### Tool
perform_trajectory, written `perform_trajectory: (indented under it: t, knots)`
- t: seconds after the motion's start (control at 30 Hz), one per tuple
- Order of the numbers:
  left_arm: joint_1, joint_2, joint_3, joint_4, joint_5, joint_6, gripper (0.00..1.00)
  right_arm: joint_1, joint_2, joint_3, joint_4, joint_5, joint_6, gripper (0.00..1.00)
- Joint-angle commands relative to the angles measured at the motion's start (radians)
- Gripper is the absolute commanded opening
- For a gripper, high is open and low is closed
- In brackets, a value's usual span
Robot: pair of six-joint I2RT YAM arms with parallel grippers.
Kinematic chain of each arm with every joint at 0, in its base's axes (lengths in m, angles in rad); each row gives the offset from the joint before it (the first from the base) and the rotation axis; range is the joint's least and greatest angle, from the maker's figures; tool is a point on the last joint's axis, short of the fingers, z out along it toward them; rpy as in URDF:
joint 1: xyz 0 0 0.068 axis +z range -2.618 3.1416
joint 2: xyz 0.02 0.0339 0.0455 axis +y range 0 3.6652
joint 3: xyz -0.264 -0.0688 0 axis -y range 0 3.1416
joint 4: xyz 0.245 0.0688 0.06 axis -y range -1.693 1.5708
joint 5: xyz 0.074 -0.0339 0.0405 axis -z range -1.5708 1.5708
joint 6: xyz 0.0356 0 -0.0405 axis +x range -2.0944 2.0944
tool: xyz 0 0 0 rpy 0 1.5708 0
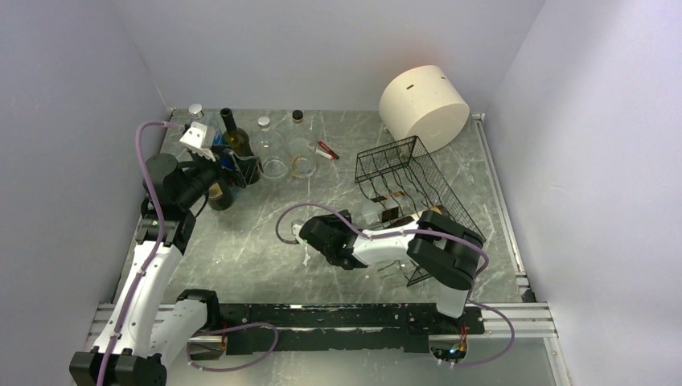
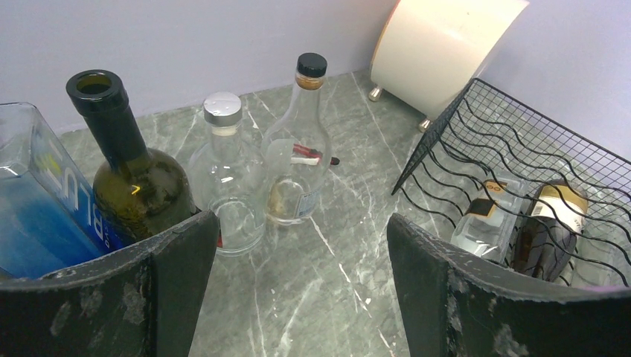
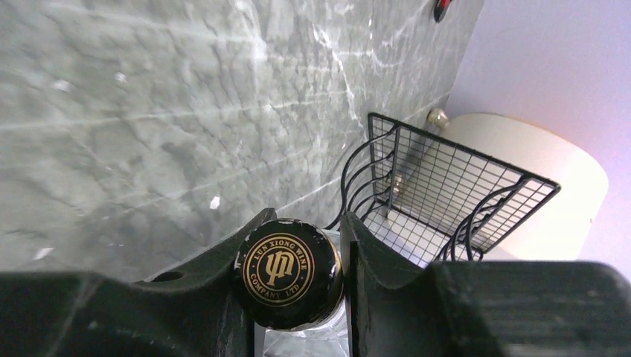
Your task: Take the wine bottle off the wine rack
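The right gripper (image 3: 305, 223) is closed narrowly on the clear-glass wine bottle (image 3: 289, 271). Its two black fingers (image 3: 216, 282) press either side of the bottle's round black cap, which carries a gold emblem and ring of lettering and faces the wrist camera. Only a sliver of clear glass shows beneath the cap, and the body is hidden.

The cap sits just in front of the near end of the black wire-mesh wine rack (image 1: 384, 159), close to its wavy wire rows. The right wrist view does not show whether the body rests on those wires.

In the left wrist view, a clear bottle with a black-and-gold label (image 2: 484, 223) lies on the wavy wires. It is just beside a dark bottle with a cream label (image 2: 552, 223). I cannot tell whether the clear one is the bottle being gripped.

The rack stands on the grey marbled table (image 1: 265, 257), with a cream cylinder (image 1: 424, 104) behind it.

The left gripper (image 2: 298, 230) holds nothing, and its dark fingers (image 2: 171, 275) are spread wide. A dark green open-necked bottle (image 2: 138, 178) stands just beyond its left finger. A blue-tinted square glass bottle (image 2: 37, 208) is beside that. A clear silver-capped bottle (image 2: 223, 186) and a clear black-capped flask (image 2: 298, 156) stand further back between the fingers.
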Motion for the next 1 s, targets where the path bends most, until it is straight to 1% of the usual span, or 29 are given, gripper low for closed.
perform_trajectory:
  t: [0.0,0.13,0.2,0.3,0.47,0.6,0.77,0.83,0.97]
  knots:
    - [-0.008,-0.002,0.011,0.004,-0.015,0.010,0.87,0.060,-0.005,0.048,0.031,0.012,0.108,0.11]
    - [-0.008,0.000,0.011,0.004,-0.012,0.008,0.88,0.107,-0.022,0.100,-0.017,0.028,0.154,0.03]
    - [-0.008,0.000,0.011,0.004,-0.011,0.008,0.88,0.125,-0.037,0.145,-0.069,0.019,0.192,0.00]
    - [-0.008,-0.003,0.011,0.004,-0.013,0.008,0.88,0.150,-0.061,0.210,-0.112,0.007,0.246,0.00]
    - [-0.008,-0.003,0.012,0.003,-0.012,0.006,0.88,0.176,-0.136,0.271,-0.159,-0.090,0.350,0.00]
    - [-0.008,0.000,0.011,0.004,-0.010,0.006,0.88,0.181,-0.215,0.275,-0.137,-0.153,0.437,0.00]
    - [-0.008,0.004,0.012,0.004,-0.007,0.004,0.88,0.180,-0.320,0.256,-0.059,-0.239,0.548,0.00]
    - [-0.008,0.004,0.012,0.003,-0.007,0.005,0.88,0.179,-0.346,0.243,-0.008,-0.265,0.576,0.00]
    - [-0.008,0.004,0.011,0.004,-0.007,0.005,0.88,0.176,-0.373,0.248,0.037,-0.277,0.627,0.00]
